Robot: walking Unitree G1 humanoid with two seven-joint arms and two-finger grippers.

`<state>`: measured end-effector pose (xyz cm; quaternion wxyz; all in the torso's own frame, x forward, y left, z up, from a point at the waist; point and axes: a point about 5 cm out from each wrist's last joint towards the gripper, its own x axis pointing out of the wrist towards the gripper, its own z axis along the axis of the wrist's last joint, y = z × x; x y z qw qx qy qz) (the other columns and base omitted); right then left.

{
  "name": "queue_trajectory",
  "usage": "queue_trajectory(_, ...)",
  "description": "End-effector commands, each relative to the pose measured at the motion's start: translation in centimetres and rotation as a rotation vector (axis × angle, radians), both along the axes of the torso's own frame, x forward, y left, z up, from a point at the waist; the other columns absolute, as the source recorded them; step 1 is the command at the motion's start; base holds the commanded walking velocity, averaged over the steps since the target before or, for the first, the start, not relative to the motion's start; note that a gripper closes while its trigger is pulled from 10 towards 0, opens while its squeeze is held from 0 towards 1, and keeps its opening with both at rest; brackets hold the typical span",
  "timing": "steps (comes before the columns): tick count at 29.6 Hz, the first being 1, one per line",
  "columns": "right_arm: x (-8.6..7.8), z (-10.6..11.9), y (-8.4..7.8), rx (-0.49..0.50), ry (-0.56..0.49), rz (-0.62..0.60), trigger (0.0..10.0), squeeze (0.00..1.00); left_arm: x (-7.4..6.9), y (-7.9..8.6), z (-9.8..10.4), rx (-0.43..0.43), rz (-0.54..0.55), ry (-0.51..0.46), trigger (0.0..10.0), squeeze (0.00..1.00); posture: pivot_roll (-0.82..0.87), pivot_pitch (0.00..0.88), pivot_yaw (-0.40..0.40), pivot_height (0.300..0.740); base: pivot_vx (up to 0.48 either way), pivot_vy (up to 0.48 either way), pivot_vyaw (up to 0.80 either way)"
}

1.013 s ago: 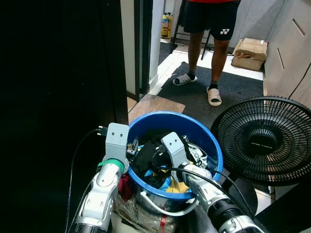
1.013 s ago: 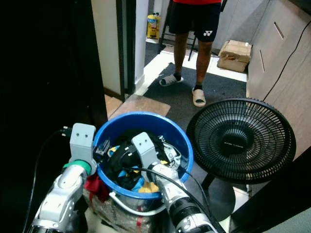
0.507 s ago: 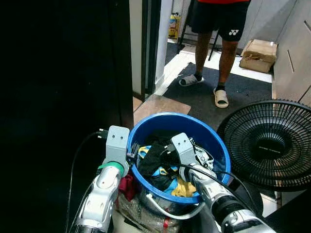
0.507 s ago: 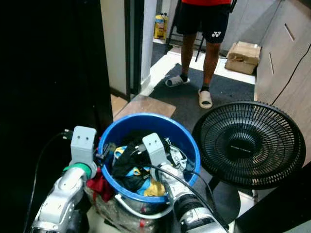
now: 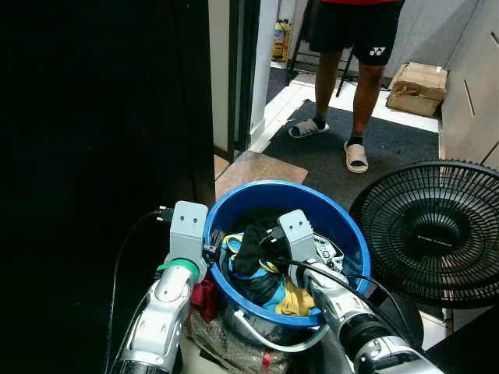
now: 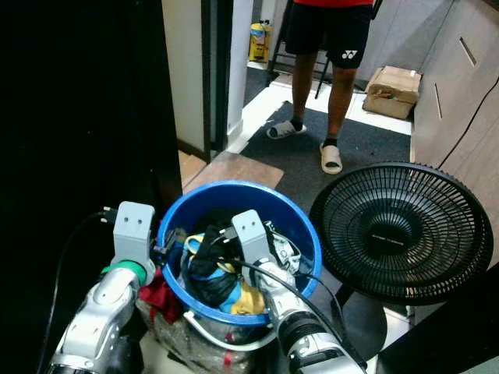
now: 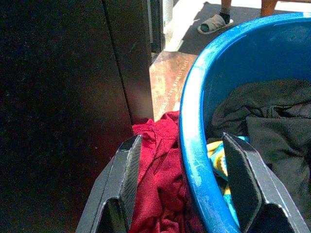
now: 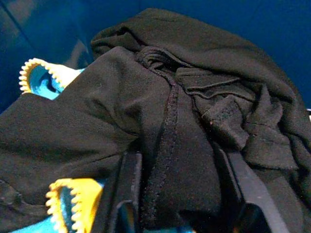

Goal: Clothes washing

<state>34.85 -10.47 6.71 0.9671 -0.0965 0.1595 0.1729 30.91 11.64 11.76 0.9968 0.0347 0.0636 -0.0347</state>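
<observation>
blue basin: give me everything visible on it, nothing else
The blue basin is round, glossy plastic by the look, with a thick rolled rim, upright on a crinkled clear bag. It holds a heap of clothes, black garment on top over teal and yellow pieces. The left hand straddles its rim, one finger outside against a red cloth, one inside. The right hand closes on the black garment inside. A black fan stands beside it.

A white logo mark sits on the hem of the person's dark shorts (image 5: 375, 51), too small to read; faint lettering on the fan (image 5: 429, 231) hub is also illegible
</observation>
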Motion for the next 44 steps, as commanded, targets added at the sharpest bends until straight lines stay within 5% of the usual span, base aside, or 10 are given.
queue_trajectory(1, -1.1, -2.0, -1.2, -0.006, 0.078, -0.050, 0.0, 0.00, -0.5, 0.8, -1.9, 0.025, 0.029, 0.090, 10.0, 0.00, 0.15, 0.073, 0.002, 0.505, 0.000, 0.000, 0.00)
queue_trajectory(34, -1.0, -2.1, -1.2, -0.003, 0.066, -0.052, 0.0, 0.00, -0.5, 0.8, -1.9, 0.025, 0.029, 0.090, 10.0, 0.00, 0.15, 0.073, 0.002, 0.505, 0.000, 0.000, 0.00)
queue_trajectory(37, -0.1, -0.2, -1.5, 0.030, -0.055, -0.089, 0.0, 0.00, -0.4, 0.7, -2.0, 0.025, 0.026, 0.090, 10.0, 0.00, 0.15, 0.070, 0.004, 0.505, 0.000, 0.000, 0.00)
queue_trajectory(38, 1.6, 6.7, -1.3, 0.159, -0.382, -0.122, 2.9, 0.00, -0.3, 0.7, -1.9, 0.028, 0.021, 0.089, 10.0, 0.00, 0.14, 0.055, 0.010, 0.505, 0.000, 0.000, 0.00)
queue_trajectory(39, 1.4, 14.0, -1.2, 0.248, -0.691, -0.121, 10.0, 0.00, 0.0, 0.7, -1.7, 0.028, 0.018, 0.082, 10.0, 0.00, 0.13, 0.046, 0.019, 0.505, 0.000, 0.000, 0.00)
queue_trajectory(41, -0.6, 19.3, -1.4, 0.311, -0.940, -0.114, 10.0, 0.00, 0.3, 0.6, -1.5, 0.027, 0.014, 0.074, 10.0, 0.00, 0.13, 0.045, 0.020, 0.505, 0.000, 0.000, 0.00)
queue_trajectory(44, -0.5, 17.6, -1.6, 0.289, -0.886, -0.124, 10.0, 0.00, 0.3, 0.6, -1.4, 0.025, 0.013, 0.070, 10.0, 0.00, 0.13, 0.045, 0.020, 0.505, 0.000, 0.000, 0.00)
